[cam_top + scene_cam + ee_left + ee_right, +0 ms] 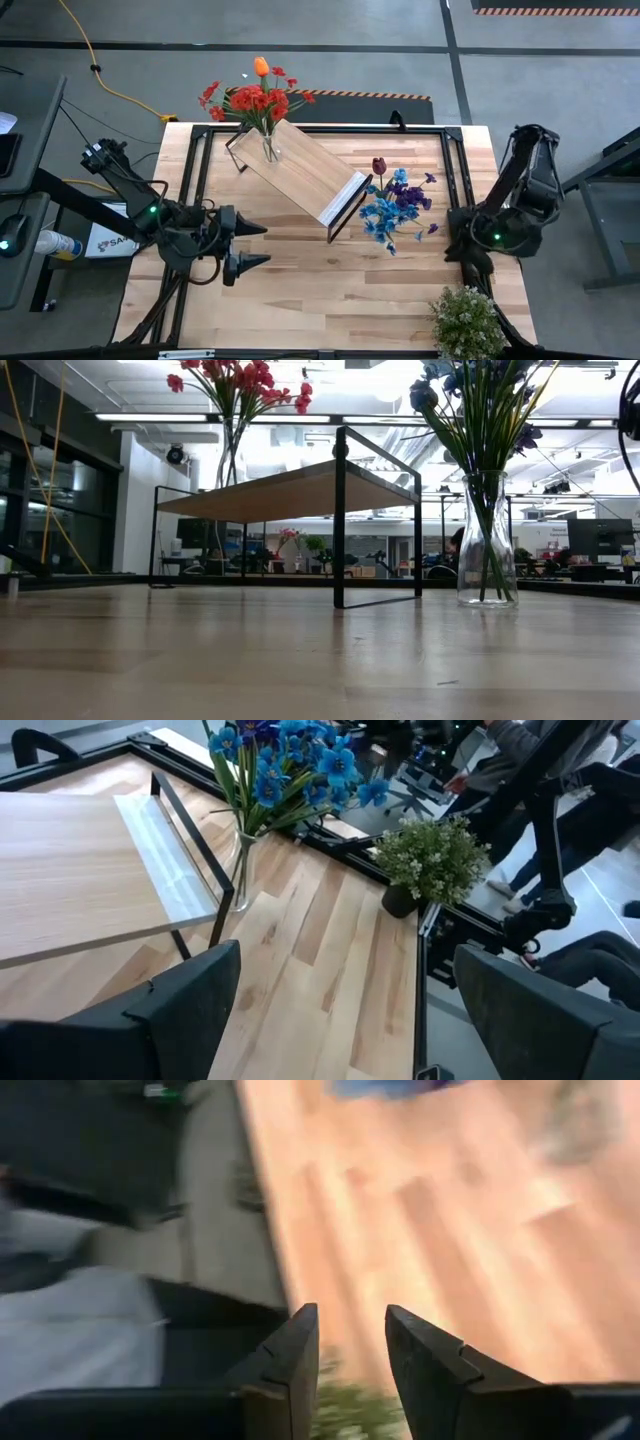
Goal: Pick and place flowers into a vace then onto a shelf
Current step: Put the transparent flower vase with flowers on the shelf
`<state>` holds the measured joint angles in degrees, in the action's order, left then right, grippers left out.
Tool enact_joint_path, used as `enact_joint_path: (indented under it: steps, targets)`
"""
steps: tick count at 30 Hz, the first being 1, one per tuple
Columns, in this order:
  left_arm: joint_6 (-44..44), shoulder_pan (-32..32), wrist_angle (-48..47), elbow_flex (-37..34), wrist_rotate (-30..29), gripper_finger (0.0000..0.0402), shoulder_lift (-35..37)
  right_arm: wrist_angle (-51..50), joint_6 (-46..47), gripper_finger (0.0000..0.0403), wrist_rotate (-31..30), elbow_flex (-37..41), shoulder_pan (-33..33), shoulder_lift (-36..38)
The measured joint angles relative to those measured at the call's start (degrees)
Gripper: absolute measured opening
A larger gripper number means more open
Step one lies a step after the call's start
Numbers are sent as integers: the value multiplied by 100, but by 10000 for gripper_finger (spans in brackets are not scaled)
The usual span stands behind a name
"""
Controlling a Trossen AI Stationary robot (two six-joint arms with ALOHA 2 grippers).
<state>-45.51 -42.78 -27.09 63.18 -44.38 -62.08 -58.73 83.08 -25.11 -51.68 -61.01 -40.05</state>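
Note:
The shelf (pixel 300 172), a light-wood board on a black frame, stands at the table's middle. A glass vase (pixel 270 150) with red flowers and an orange tulip (pixel 258 98) stands on the shelf's far left end. A second vase (pixel 487 545) with blue and purple flowers and a dark red rose (pixel 398 205) stands on the table to the right of the shelf; the left wrist view shows these blue flowers (pixel 285 770) too. My left gripper (pixel 252 246) is open near the table's left side, pointing right. My right gripper (pixel 350 1342) is partly open at the right edge, empty.
A bushy pale green-white plant (pixel 466 322) in a dark pot sits at the table's near right corner. A black frame rail (pixel 320 128) runs along the table's edges. Bare wood lies between my left gripper and the blue flowers. People's legs show beyond the table in the left wrist view.

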Motion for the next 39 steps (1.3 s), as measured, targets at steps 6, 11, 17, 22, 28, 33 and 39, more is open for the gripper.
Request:
enact_joint_path:
  steps: [6, 11, 17, 22, 28, 33, 39]
  targets:
    - [-145, 0, 27, -2, 0, 399, 0, -1041, 81, 110, -113, 0, 304, -80]
    - [-149, 0, 42, -2, -3, 399, 0, -1560, -4, 110, -295, 7, 701, -328]
    - [-147, 0, 40, -2, -33, 399, 0, -1603, -241, 110, -445, 9, 1065, -723]
    - [-131, 0, 31, -2, -33, 399, 0, -1724, -159, 110, -356, 9, 1229, -1012]
    - [-134, 0, 25, -2, 21, 399, 2, -1791, 217, 110, 287, 9, 1053, -1252]
    - [-134, 0, -4, -3, 71, 399, 0, -1746, 635, 110, 579, 9, 657, -1447]
    - [-131, 0, -6, -4, 87, 399, 0, -1636, 914, 110, 628, 9, 307, -1928]
